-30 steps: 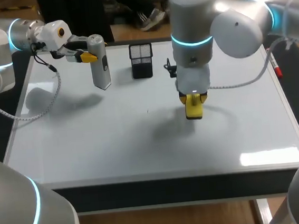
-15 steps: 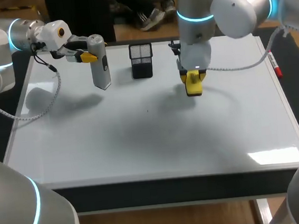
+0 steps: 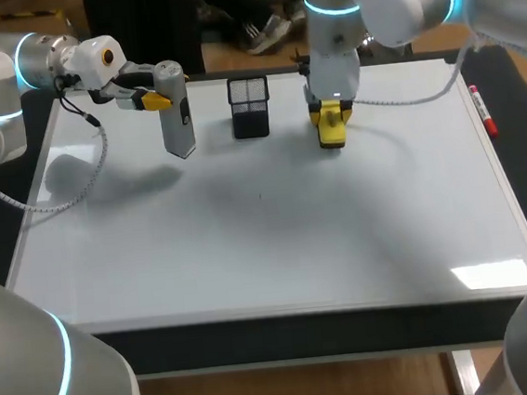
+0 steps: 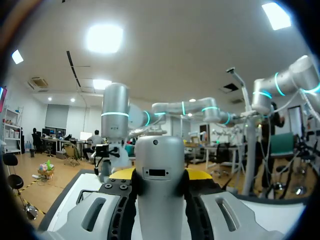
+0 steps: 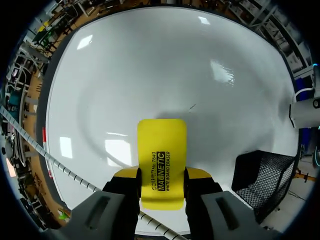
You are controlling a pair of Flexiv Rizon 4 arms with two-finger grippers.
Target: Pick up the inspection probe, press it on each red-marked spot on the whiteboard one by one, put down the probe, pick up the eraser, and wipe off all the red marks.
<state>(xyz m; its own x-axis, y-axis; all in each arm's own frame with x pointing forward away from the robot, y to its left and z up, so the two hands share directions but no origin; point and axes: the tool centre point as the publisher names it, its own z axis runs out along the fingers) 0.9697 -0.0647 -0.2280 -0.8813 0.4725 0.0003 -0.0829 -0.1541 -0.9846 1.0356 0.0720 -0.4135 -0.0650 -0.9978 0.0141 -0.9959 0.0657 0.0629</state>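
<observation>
The grey inspection probe (image 3: 175, 109) is held upright in the air over the back left of the whiteboard (image 3: 249, 245). My left gripper (image 3: 155, 100) is shut on its upper part. In the left wrist view the probe (image 4: 159, 175) fills the gap between the fingers (image 4: 116, 212). My right gripper (image 3: 330, 109) is shut on the yellow eraser (image 3: 331, 127), low over the board's back middle. In the right wrist view the eraser (image 5: 161, 160) sticks out ahead of the gripper (image 5: 161, 189) over bare whiteboard (image 5: 150, 65). I see no red marks on the board.
A black mesh holder (image 3: 249, 106) stands at the back between probe and eraser; it is also beside the right gripper as the mesh holder (image 5: 260, 182). A red marker (image 3: 483, 113) lies on the right frame. A tiny dark speck (image 3: 261, 196) sits mid-board.
My right arm has carried the eraser from the middle of the board toward the back, ending next to the mesh holder. The left arm and the probe have not moved.
</observation>
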